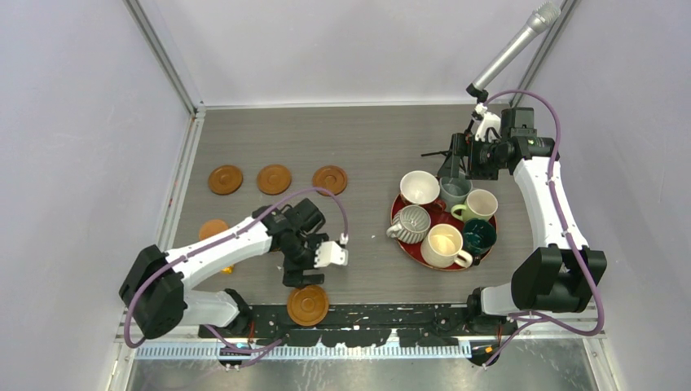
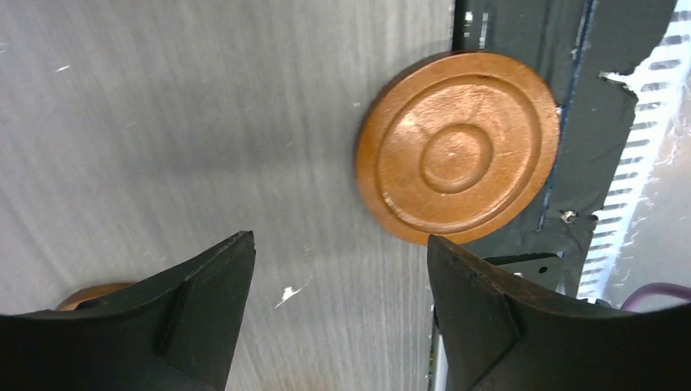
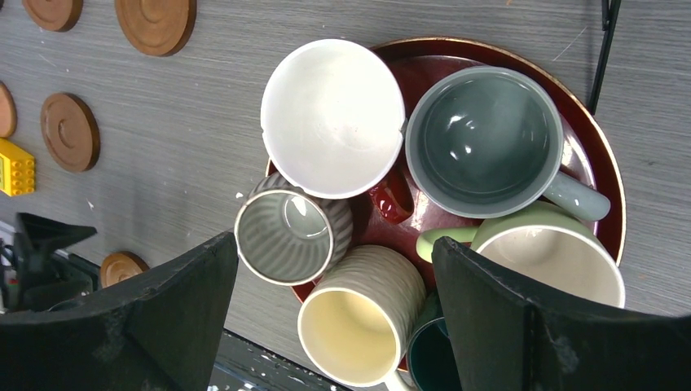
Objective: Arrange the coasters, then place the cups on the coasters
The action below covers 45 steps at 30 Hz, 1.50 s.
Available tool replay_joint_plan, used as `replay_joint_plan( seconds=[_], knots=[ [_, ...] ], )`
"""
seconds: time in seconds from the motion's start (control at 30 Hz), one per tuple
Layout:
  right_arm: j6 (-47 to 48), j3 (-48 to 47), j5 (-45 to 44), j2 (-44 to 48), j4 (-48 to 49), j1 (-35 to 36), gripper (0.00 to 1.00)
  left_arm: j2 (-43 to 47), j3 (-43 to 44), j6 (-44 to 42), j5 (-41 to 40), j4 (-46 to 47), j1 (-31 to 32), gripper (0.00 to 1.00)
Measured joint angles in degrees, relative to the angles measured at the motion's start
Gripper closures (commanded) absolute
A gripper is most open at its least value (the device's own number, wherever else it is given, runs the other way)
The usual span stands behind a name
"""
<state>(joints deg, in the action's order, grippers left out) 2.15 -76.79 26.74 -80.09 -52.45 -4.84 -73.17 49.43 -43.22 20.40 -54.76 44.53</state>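
Three coasters (image 1: 225, 179) (image 1: 274, 179) (image 1: 330, 179) lie in a row at the back left. A fourth coaster (image 1: 213, 229) shows partly behind the left arm. A fifth coaster (image 1: 307, 305) (image 2: 458, 147) lies at the near edge, half over the black strip. My left gripper (image 1: 310, 273) (image 2: 340, 240) hovers just behind it, open and empty. Several cups stand packed on a red tray (image 1: 441, 217) (image 3: 603, 147): white (image 3: 332, 118), grey-blue (image 3: 486, 140), ribbed grey (image 3: 289, 236), cream (image 3: 371, 326), pale green (image 3: 554, 261), dark teal (image 3: 428, 358). My right gripper (image 1: 451, 167) (image 3: 332, 244) hangs open above them, holding nothing.
A yellow toy brick (image 1: 226, 267) (image 3: 16, 167) lies by the left arm near the fourth coaster. A black strip (image 1: 383, 314) runs along the near edge between the arm bases. A metal pole (image 1: 513, 49) slants over the back right corner.
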Motion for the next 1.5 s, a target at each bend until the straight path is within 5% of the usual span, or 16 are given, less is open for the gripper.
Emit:
replay_joint_plan(
  seconds=[0.17, 0.5, 1.5],
  knots=[
    [-0.7, 0.0, 0.4, 0.0, 0.0, 0.0, 0.07, -0.1, -4.1, 4.0, -1.9, 2.8, 5.6, 0.26],
    [-1.0, 0.7, 0.9, 0.0, 0.2, 0.0, 0.08, -8.4, -5.0, 8.0, -7.4, 11.6, 6.1, 0.37],
    [-0.3, 1.5, 0.2, 0.3, 0.2, -0.2, 0.08, -29.6, 17.9, 13.1, -13.3, 16.3, -2.9, 0.45]
  ],
)
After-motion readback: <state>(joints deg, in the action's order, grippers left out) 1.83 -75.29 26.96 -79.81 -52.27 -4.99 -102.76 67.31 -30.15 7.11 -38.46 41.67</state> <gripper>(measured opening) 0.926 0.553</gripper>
